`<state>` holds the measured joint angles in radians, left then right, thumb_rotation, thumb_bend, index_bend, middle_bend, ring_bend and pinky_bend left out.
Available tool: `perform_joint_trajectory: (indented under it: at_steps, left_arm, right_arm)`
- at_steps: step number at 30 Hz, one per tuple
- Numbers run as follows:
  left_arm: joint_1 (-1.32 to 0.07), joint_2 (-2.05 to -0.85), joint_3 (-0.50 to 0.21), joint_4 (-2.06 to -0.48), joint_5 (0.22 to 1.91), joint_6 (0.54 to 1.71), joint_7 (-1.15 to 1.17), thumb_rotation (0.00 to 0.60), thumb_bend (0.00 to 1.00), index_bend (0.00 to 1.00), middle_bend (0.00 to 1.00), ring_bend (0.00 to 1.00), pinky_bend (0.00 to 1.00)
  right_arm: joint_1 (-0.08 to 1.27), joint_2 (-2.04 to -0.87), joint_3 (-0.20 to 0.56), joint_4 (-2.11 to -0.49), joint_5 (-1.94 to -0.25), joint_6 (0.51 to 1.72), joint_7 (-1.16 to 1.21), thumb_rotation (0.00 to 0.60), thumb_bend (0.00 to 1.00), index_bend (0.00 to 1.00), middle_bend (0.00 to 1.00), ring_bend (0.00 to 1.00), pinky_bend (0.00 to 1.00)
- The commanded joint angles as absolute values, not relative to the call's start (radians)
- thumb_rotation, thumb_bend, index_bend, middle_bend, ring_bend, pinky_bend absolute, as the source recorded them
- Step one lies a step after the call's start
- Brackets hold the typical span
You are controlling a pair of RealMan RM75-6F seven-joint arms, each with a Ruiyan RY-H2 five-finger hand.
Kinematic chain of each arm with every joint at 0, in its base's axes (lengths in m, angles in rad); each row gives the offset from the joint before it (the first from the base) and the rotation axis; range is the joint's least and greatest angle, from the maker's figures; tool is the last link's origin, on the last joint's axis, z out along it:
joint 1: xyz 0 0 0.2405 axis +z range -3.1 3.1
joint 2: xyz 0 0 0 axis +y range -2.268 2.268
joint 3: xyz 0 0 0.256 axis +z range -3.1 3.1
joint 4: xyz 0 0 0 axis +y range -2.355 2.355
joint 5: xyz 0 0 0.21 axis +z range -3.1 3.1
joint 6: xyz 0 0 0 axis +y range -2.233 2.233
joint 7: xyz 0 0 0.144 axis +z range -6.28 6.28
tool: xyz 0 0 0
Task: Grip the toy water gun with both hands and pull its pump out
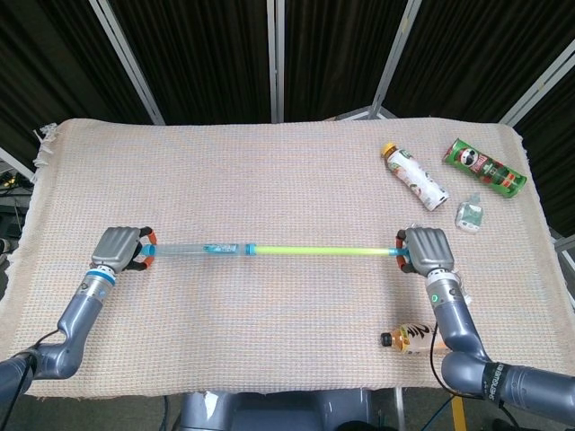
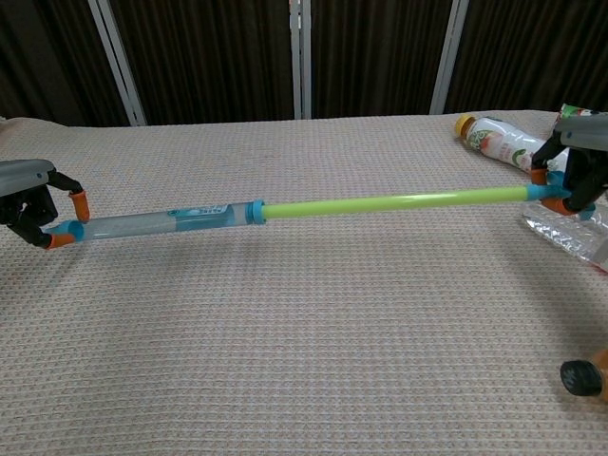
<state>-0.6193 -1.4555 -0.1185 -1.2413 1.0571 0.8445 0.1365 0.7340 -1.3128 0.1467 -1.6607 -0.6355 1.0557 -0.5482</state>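
Across the middle of the frame we hold the water gun (image 1: 202,250) just above the table (image 1: 287,171), our left hand (image 1: 119,249) gripping its clear barrel end, our right hand (image 1: 425,250) gripping the pump (image 1: 319,251) tip; the green rod looks nearly fully drawn, little left to pull

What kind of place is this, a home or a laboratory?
Probably a robot test booth, not a home: black curtains on metal frames behind a cloth-covered table, with scattered props such as a chips can and a bottle.
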Motion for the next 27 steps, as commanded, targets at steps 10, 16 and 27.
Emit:
perform_joint_trajectory:
  at_steps: [10, 16, 27]
  left_arm:
    - [-0.593, -1.453, -0.119, -1.235, 1.117, 0.887, 0.073, 0.600, 0.30, 0.00, 0.89, 0.82, 1.00]
    - [-0.540, -1.381, -0.122, -1.310, 1.178, 0.992, 0.017, 0.600, 0.30, 0.00, 0.83, 0.77, 0.97]
    - [-0.303, -1.193, -0.059, -1.599, 1.355, 1.386, -0.068, 0.600, 0.00, 0.00, 0.00, 0.00, 0.00]
  right_arm:
    - [0.719, -1.325, 0.145, -1.652, -0.680, 1.061, -0.517, 0.600, 0.00, 0.01, 1.00, 1.00, 1.00]
    - [0.672, -1.277, 0.139, -1.710, -0.768, 1.115, -0.464, 0.600, 0.00, 0.02, 0.99, 1.00, 1.00]
    - [0.414, -1.121, 0.015, -1.755, -1.291, 1.419, -0.139, 0.600, 0.00, 0.04, 0.26, 0.26, 0.29]
